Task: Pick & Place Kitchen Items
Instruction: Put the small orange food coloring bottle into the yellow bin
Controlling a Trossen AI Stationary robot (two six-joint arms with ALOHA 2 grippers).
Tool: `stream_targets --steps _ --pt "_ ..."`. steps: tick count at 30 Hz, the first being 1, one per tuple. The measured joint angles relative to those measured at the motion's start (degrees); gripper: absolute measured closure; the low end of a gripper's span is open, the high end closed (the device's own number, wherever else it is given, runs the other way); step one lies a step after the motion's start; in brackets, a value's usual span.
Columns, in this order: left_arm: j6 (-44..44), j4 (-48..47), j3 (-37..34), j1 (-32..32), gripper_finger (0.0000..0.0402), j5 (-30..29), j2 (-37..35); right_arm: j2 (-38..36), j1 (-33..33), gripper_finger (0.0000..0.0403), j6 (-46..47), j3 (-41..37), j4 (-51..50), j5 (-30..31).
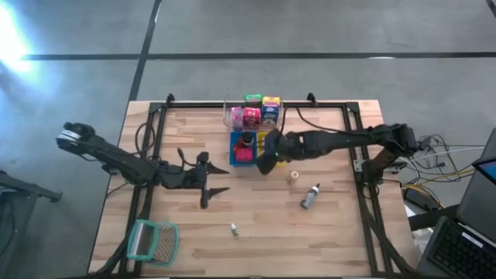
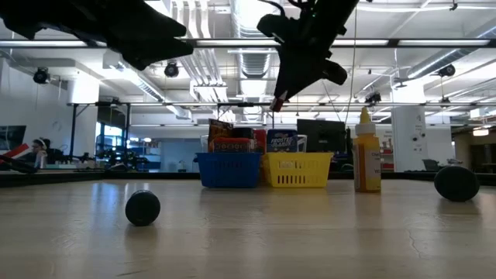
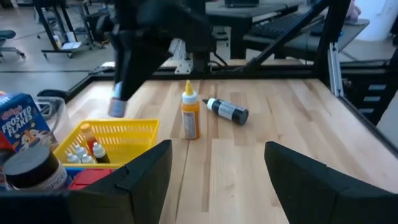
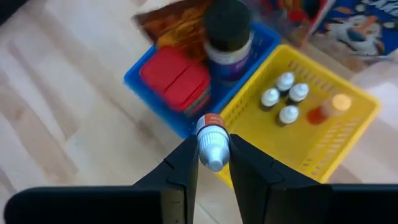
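The small silver-capped bottle (image 4: pixel 212 144) sits clamped in the right gripper (image 4: pixel 213 163), poised above the yellow tray (image 4: pixel 348 134), presumably for dropping in. The left gripper (image 3: pixel 217 180) waits near the table's middle, fingers spread and empty.

left fingers (image 3: pixel 214 180) wide apart; right fingers (image 4: pixel 214 165) clamped.

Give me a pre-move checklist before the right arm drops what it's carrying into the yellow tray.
1. Grip on load: ok. The right end effector is shut on a small grey bottle, cap end showing.
2. Position over target: not ok yet. The bottle hangs above the border between the blue tray and the yellow tray; shift toward yellow.
3. Room in yellow tray: ok. A few small bottles lie at one side; bare mesh remains.
4. Other arm clear: ok. The left end effector is open, holding nothing, away from the trays.
5. Height above tray rim: ok. In the low view the bottle tip sits well above the rim.
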Motion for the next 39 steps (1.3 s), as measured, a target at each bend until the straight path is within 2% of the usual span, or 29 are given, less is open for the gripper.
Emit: stream_targets --steps 7,14,21,27,35,39 --pt "0.62 -0.29 0.00 0.00 0.0140 0.01 -0.64 4.33 -2.01 0.0335 1.18 -0.09 -0.74 -3.21" --pt "0.44 -0.93 0.00 0.00 0.0140 0.02 -0.64 7.26 -4.33 0.0324 2.12 -0.11 -1.08 -3.32" --pt "0.42 -0.94 0.00 0.00 0.0140 0.02 -0.64 10.02 -5.82 0.0332 2.22 -0.09 -0.73 -4.14" --pt "0.40 -1.05 0.00 0.00 0.0140 0.04 -0.64 12.15 -7.08 0.0318 2.17 -0.09 0.26 -4.42" --pt "-0.04 -1.62 0.00 -0.02 0.0140 0.07 -0.61 14.14 -8.49 0.0332 0.92 -0.07 2.34 -4.73" --pt "-0.06 -1.59 0.00 -0.02 0.0140 0.07 -0.61 14.42 -9.32 0.0320 0.79 -0.07 3.03 -4.68"
